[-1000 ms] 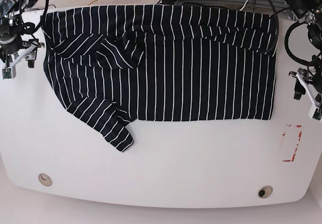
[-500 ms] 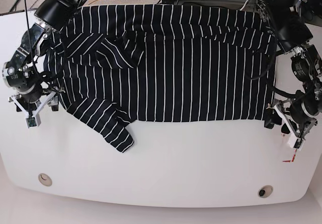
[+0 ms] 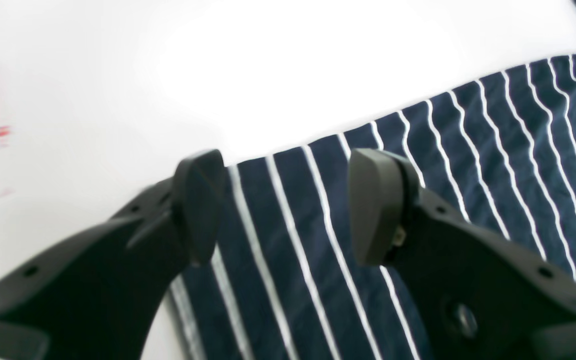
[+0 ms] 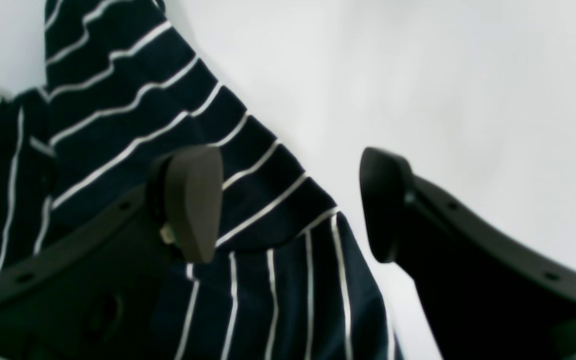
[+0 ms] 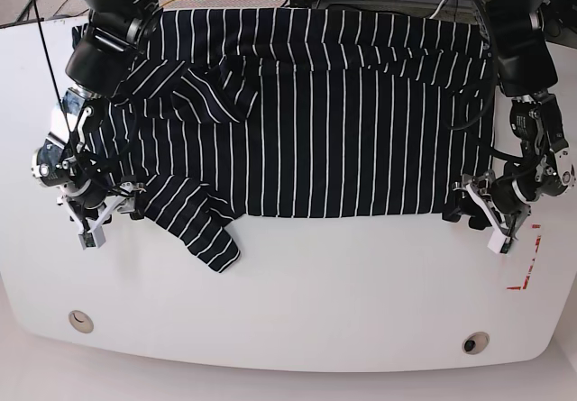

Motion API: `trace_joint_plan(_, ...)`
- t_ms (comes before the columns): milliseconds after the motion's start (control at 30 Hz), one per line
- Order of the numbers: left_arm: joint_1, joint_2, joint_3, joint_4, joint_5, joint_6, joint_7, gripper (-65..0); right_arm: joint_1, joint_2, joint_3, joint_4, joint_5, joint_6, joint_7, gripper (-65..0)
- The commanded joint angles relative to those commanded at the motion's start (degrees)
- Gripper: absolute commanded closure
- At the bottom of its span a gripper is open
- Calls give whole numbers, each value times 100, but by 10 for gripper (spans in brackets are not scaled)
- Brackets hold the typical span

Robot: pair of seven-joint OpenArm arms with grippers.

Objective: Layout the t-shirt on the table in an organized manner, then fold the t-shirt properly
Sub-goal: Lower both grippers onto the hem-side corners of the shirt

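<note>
The t-shirt (image 5: 343, 122), black with thin white stripes, lies spread across the far half of the white table (image 5: 315, 293), one sleeve angled toward the front left. My left gripper (image 5: 476, 216) stands open at the shirt's near right hem corner. In the left wrist view the left gripper (image 3: 285, 202) straddles that corner of the t-shirt (image 3: 293, 240), nothing pinched. My right gripper (image 5: 113, 218) is open at the left sleeve's edge. In the right wrist view the right gripper (image 4: 288, 200) has the edge of the t-shirt (image 4: 263, 200) between its fingers, not clamped.
A small red outline mark (image 5: 527, 270) sits on the table right of the left gripper. Two round holes (image 5: 81, 321) (image 5: 473, 342) lie near the front edge. Cables and equipment run behind the table's far edge.
Both arms have come inward and toward the front, from the table's sides to the shirt's edges. The right gripper now reaches the left sleeve, the left gripper the right hem corner. The shirt has not moved.
</note>
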Motion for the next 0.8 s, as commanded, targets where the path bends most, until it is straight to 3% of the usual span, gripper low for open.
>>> trace_joint_plan(233,-9,-9,343,-598,0,0,-633,-368,193,158,-9,-1160,0,0,826,-411)
trace_joint_plan(667,-18,-26,360,-695,-9,0,-695,-367,-9,193,-9,-1327,0,0,1037,-409)
trace_joint_plan(800,-18,-158,360,-554,-9,0,-695,-367,-97,185,0,-1327,9,0,1037,-409)
